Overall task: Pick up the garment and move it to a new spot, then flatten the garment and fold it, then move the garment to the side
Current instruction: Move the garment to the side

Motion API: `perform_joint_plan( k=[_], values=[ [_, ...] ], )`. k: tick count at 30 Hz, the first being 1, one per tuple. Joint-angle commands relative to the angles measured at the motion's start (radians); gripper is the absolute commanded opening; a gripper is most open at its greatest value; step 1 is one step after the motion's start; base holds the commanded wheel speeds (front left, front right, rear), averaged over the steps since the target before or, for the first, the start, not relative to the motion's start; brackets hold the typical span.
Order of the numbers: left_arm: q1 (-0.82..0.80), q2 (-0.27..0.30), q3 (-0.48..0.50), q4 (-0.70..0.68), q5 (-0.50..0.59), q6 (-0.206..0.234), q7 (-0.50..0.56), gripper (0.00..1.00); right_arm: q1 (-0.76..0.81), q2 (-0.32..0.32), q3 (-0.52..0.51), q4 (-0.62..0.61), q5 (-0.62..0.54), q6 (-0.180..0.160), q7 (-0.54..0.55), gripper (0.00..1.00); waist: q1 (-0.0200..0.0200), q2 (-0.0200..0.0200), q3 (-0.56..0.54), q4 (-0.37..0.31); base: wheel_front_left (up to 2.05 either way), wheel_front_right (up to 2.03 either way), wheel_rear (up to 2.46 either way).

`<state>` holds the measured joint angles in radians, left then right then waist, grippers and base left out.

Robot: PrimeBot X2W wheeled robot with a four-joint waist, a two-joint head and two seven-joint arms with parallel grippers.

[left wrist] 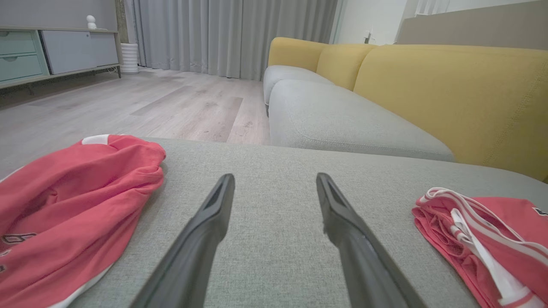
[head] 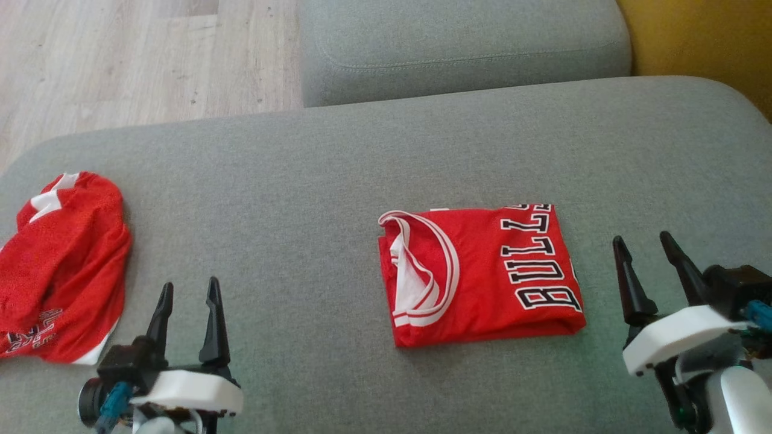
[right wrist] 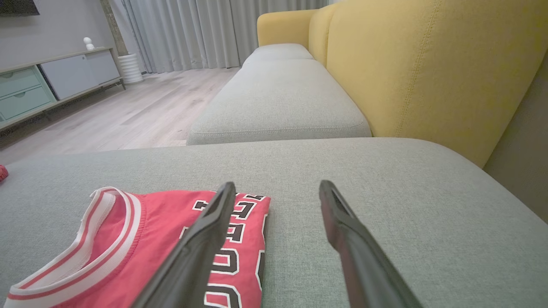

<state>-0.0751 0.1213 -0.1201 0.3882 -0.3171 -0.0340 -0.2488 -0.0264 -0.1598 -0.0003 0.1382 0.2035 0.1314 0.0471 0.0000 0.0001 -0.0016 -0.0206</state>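
Observation:
A red jersey garment with white trim and black "BULLS" lettering lies folded into a neat rectangle on the grey seat cushion. It also shows in the left wrist view and the right wrist view. A second red garment lies crumpled at the cushion's left end. My left gripper hovers open and empty between the two garments. My right gripper stands open and empty just right of the folded jersey.
Beyond the cushion sits another grey seat cushion, with the yellow backrest on the right. Pale wood floor lies past the far left edge. A low cabinet and curtains stand far off.

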Motion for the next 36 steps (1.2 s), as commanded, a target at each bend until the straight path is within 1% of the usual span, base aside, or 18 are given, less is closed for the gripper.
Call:
perform_joint_plan(
  k=[1,7,10,14,18,21,25,28,30,31,32,33,36],
  values=[
    [-0.048,0.014,0.029,-0.033,0.004,0.004,-0.005,1.0,-0.027,-0.004,0.026,-0.037,-0.007,-0.001,-0.005,1.0,0.0,-0.0001,0.002,-0.002,0.0,0.0,0.0],
    [-0.053,0.024,0.031,-0.039,0.0,0.01,-0.003,1.0,-0.039,-0.01,0.037,-0.03,0.007,-0.001,0.013,1.0,0.0,-0.0001,0.017,-0.005,0.0,0.0,0.0],
    [-0.061,0.029,0.034,-0.049,-0.002,0.014,-0.001,1.0,-0.065,-0.011,0.044,-0.022,0.025,-0.001,0.057,1.0,0.0,-0.0001,0.038,-0.002,0.0,0.0,0.0],
    [-0.084,0.035,0.033,-0.069,-0.001,0.02,0.003,1.0,-0.135,-0.015,0.051,0.015,0.057,-0.001,0.201,1.0,0.0,-0.0001,0.087,0.01,0.0,0.0,0.0],
    [-0.12,0.034,0.023,-0.088,0.003,0.02,0.005,1.0,-0.217,-0.022,0.045,0.078,0.091,-0.001,0.335,1.0,0.0,-0.0001,0.149,0.032,0.0,0.0,0.0],
    [-0.15,0.029,0.009,-0.092,0.009,0.017,0.003,1.0,-0.266,-0.025,0.047,0.136,0.119,-0.001,0.395,1.0,0.0,-0.0001,0.188,0.054,0.0,0.0,0.0],
    [-0.176,0.021,-0.002,-0.082,0.012,0.015,-0.001,1.0,-0.292,-0.024,0.063,0.22,0.14,-0.001,0.473,1.0,0.0,-0.0001,0.214,0.075,0.0,0.0,0.0],
    [-0.182,0.019,-0.002,-0.072,0.011,0.013,-0.004,1.0,-0.294,-0.015,0.083,0.26,0.174,-0.001,0.538,1.0,0.0,-0.0001,0.221,0.079,0.0,0.0,0.0],
    [-0.183,0.02,0.0,-0.064,0.011,0.012,-0.007,1.0,-0.291,-0.02,0.105,0.274,0.192,-0.001,0.591,1.0,0.0,-0.0001,0.222,0.077,0.0,0.0,0.0],
    [-0.183,0.02,0.001,-0.062,0.01,0.012,-0.007,1.0,-0.291,-0.025,0.117,0.269,0.198,-0.001,0.597,0.88,0.0,-0.0001,0.223,0.076,0.0,0.0,0.0],
    [-0.184,0.02,0.002,-0.06,0.01,0.012,-0.008,1.0,-0.293,-0.034,0.127,0.261,0.201,-0.001,0.593,0.04,0.0,-0.0001,0.223,0.075,0.0,0.0,0.0],
    [-0.186,0.02,0.003,-0.058,0.01,0.012,-0.009,1.0,-0.293,-0.043,0.139,0.256,0.203,-0.001,0.593,0.0,0.0,-0.0001,0.223,0.074,0.0,0.0,0.0],
    [-0.193,0.018,0.004,-0.056,0.01,0.012,-0.01,1.0,-0.304,-0.073,0.167,0.233,0.21,-0.001,0.564,0.0,0.0,-0.0001,0.228,0.068,0.0,0.0,0.0]
  ],
)
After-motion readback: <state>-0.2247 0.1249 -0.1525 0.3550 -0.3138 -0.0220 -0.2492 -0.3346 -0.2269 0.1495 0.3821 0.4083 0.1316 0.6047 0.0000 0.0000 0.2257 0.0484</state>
